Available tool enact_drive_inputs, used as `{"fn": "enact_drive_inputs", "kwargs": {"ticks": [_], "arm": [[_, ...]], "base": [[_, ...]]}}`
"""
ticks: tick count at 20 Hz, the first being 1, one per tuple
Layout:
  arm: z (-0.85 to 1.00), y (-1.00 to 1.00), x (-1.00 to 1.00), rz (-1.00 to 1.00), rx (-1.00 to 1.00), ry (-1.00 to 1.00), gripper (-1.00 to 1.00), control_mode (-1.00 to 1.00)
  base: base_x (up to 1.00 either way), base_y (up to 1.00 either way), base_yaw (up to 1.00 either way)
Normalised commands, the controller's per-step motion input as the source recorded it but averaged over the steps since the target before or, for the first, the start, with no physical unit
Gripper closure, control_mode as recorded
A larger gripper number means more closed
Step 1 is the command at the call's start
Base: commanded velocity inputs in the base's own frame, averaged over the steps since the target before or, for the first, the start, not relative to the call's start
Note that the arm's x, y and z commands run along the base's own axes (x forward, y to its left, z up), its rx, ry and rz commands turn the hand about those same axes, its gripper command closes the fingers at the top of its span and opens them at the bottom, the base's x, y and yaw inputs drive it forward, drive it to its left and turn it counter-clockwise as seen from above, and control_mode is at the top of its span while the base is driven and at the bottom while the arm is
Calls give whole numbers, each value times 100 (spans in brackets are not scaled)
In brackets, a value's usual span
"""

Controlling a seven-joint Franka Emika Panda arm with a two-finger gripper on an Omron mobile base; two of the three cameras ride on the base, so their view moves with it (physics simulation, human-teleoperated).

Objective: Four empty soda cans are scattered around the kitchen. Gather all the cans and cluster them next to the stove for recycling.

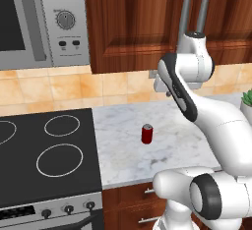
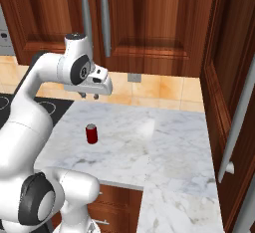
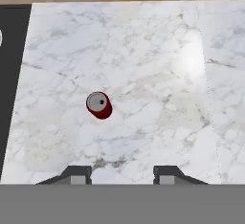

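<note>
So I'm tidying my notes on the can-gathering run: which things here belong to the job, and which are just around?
Part of the job:
- soda can, upright on the marble counter, apart from everything
- stove, left of the can
- gripper, empty, above the counter

Just around:
- microwave
- wooden cabinets
- plant, at the right edge

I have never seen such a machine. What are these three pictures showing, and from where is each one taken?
It is a white robot arm in a simulated kitchen. Two pictures come from cameras behind the arm, on its left and its right. The third looks down from the arm's hand. The tool at the arm's end hangs above the marble counter and holds nothing. One small red soda can stands upright on that counter, a little right of the black stove. From the hand camera you see the can's silver top and the two dark fingertips at the bottom.
</note>
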Motion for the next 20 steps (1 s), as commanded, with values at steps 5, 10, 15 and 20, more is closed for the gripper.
{"fn": "enact_drive_inputs", "kwargs": {"ticks": [5, 10, 15, 20], "arm": [[-2, -3, -2, 0, 0, 3, -100, -100], [-32, -13, -2, 0, 0, 9, -100, -100], [-61, 10, -2, 0, 0, 9, -100, -100], [-41, 39, 0, 0, 0, 6, -100, -100]], "base": [[0, 0, 0], [0, 0, 0], [0, 0, 0], [0, 0, 0]]}}
